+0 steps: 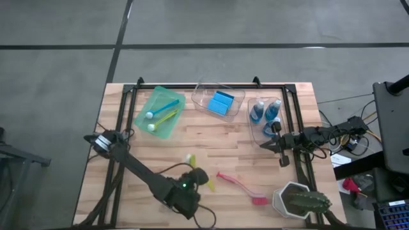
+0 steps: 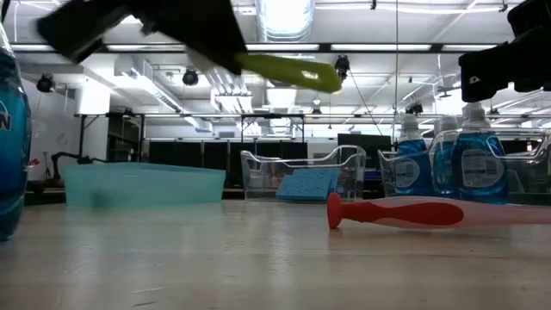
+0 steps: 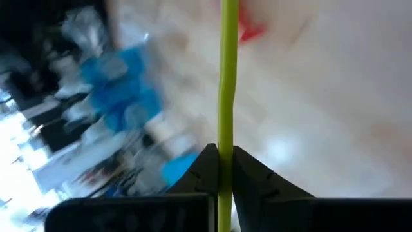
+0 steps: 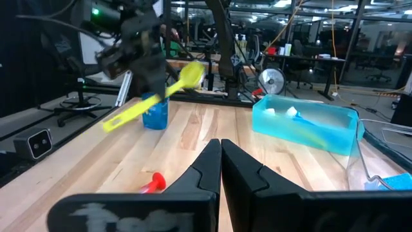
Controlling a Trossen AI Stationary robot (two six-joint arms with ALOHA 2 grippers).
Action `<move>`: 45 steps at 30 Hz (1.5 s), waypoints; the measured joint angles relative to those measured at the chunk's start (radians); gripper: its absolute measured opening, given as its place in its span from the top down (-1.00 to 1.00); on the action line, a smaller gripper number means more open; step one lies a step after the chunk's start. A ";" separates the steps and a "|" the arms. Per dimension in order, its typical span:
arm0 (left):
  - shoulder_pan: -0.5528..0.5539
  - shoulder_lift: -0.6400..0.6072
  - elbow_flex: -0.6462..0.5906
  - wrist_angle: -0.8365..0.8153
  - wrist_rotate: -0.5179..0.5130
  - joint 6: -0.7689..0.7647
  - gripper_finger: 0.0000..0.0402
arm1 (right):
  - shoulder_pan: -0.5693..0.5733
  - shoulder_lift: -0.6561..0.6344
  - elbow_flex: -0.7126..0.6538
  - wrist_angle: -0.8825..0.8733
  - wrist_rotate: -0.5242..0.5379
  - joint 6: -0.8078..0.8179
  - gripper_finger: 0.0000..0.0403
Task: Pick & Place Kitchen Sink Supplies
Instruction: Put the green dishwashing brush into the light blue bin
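High view: the left claw (image 1: 198,177) sits near the front edge of the surface (image 1: 211,140), clamped on a yellow-green brush (image 1: 190,160) whose pale head pokes out toward the bins. The red brush (image 1: 241,187) lies loose on the wood just right of it, near the cactus (image 1: 300,201). The green bin (image 1: 160,112) at back left holds a blue brush and a yellow-green one, the middle clear bin (image 1: 218,100) holds sponges (image 1: 222,103), and the right clear bin (image 1: 268,118) holds blue bottles (image 1: 266,111). The right claw (image 1: 278,145) waits by that bin with its fingers together, empty. Low view: the yellow-green brush (image 2: 280,71) hangs well above the wood in the dark left claw (image 2: 185,30), while the red brush (image 2: 405,212) rests flat in front of the bottles (image 2: 452,164); one more bottle (image 2: 10,138) stands close at the left edge. Left wrist view: the fingers (image 3: 196,171) pinch the thin yellow-green handle (image 3: 226,96), which runs straight out between them. Right wrist view: the right fingers (image 4: 209,169) are closed on nothing, and across the surface the left arm carries the brush (image 4: 154,96) near a lone bottle (image 4: 154,111). My read: most supplies are sorted; the held brush, the red brush and that stray bottle remain.
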 joint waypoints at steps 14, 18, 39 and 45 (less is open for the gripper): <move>0.198 -0.191 0.035 -0.337 -0.113 -0.193 0.87 | 0.000 0.000 0.000 0.000 0.000 0.000 0.96; 0.297 -0.271 0.024 -0.413 -0.107 -0.293 0.91 | 0.000 0.000 0.000 0.000 0.000 0.000 0.96; 0.830 -0.765 -0.365 -0.163 0.106 -0.484 0.85 | 0.000 0.001 0.000 0.000 0.000 0.000 0.96; 0.916 -0.795 -0.502 -0.004 0.299 -0.620 0.87 | 0.000 0.001 0.000 0.000 0.000 0.000 0.96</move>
